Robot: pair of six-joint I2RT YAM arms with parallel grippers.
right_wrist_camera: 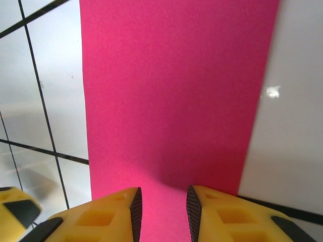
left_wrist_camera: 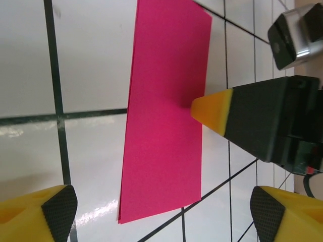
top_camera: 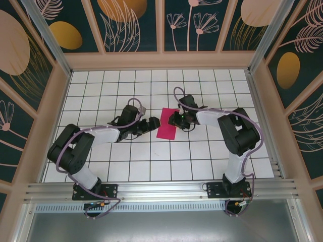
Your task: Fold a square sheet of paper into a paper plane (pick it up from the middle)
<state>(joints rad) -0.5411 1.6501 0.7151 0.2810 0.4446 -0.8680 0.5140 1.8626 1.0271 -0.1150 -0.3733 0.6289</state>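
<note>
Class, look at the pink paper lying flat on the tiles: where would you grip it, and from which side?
Probably the middle of a long edge, coming in low from the side. The paper lies flat as a narrow strip, so nothing stands up to pinch from above, and an edge must be lifted first. The open left end effector sits beside it.

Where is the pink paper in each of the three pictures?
Top external: the pink paper lies near the middle of the white table.
Left wrist: the pink paper is a tall strip up the middle, crossing a dark grid line.
Right wrist: the pink paper is a wide band running from top to bottom.
Shared landmark: the right gripper, its yellow tips at the paper.
</note>
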